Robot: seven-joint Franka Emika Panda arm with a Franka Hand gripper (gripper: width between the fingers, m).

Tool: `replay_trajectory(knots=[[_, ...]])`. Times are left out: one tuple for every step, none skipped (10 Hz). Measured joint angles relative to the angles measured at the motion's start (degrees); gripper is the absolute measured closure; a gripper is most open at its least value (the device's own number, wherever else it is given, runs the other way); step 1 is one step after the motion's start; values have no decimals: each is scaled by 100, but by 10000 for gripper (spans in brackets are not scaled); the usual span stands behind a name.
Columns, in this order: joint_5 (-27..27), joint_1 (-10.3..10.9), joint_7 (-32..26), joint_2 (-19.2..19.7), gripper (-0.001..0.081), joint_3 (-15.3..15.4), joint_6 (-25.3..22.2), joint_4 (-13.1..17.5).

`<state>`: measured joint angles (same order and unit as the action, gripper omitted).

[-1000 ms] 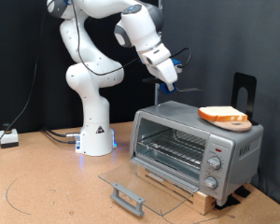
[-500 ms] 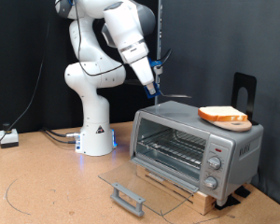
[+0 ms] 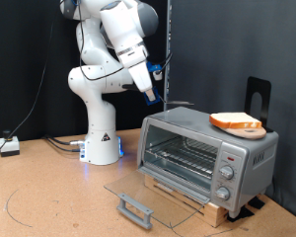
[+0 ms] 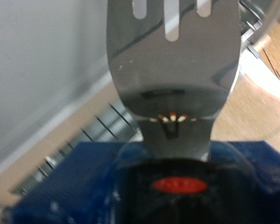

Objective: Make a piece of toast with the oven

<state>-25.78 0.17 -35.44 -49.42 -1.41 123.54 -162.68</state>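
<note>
Your hand (image 3: pixel 150 96) hung in the air at about ten o'clock from the oven (image 3: pixel 207 155), clear of its top. The wrist view showed it clamped on a spatula (image 4: pixel 174 70): the slotted metal blade stuck straight out ahead of the fingers, likely so the flat edge could slide under something. In the exterior view that blade reached level toward three o'clock, just above the oven's roof. The piece of toast (image 3: pixel 236 122) lay on the oven's top at its far three o'clock end, well apart from the blade tip. The glass door (image 3: pixel 153 195) lay dropped flat onto the bench (image 3: pixel 49 207), handle toward six o'clock, leaving the wire rack (image 3: pixel 185 156) bare and open for loading. No bread was inside.
</note>
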Motion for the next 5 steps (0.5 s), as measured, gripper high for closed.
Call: replay_trajectory(knots=[[122, -170, -69, 47, 387, -91, 43, 8], [229, -331, -173, 110, 387, -211, 49, 35], [323, -470, -312, 196, 387, -354, 45, 71], [394, -567, -494, 294, 387, -516, -15, 113], [406, -590, -609, 429, 387, -607, -85, 174]])
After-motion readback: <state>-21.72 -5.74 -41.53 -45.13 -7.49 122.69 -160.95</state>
